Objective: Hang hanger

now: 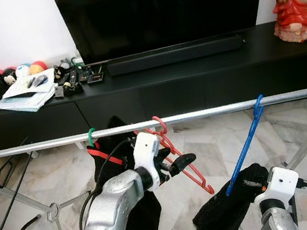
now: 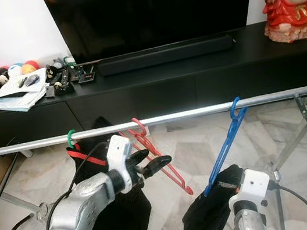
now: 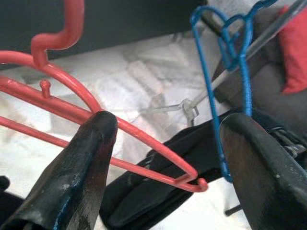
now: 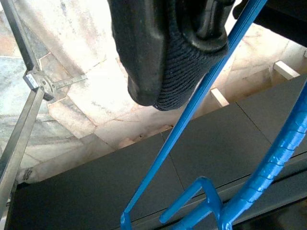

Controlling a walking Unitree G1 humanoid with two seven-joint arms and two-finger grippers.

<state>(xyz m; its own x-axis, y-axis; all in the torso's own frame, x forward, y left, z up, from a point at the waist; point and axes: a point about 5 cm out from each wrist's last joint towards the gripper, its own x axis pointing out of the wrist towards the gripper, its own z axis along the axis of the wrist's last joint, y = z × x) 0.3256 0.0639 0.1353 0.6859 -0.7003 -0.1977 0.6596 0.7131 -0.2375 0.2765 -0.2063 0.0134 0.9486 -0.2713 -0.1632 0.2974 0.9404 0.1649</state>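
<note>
from the head we see the red hanger (image 1: 174, 153) hooked on the rail (image 1: 212, 111), our left gripper (image 1: 176, 164) beside it. our left wrist shows fingers (image 3: 81, 167) spread apart. our right wrist shows the blue hanger (image 4: 201, 120); right fingers' state we cannot tell.

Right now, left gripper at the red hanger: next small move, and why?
Probably back the left gripper straight off the red hanger. Its hook is already over the metal rail, and in the left wrist view the fingers stand apart with the hanger's wire running between them, so it looks released. Retreat slowly so the fingers don't snag it.
</note>
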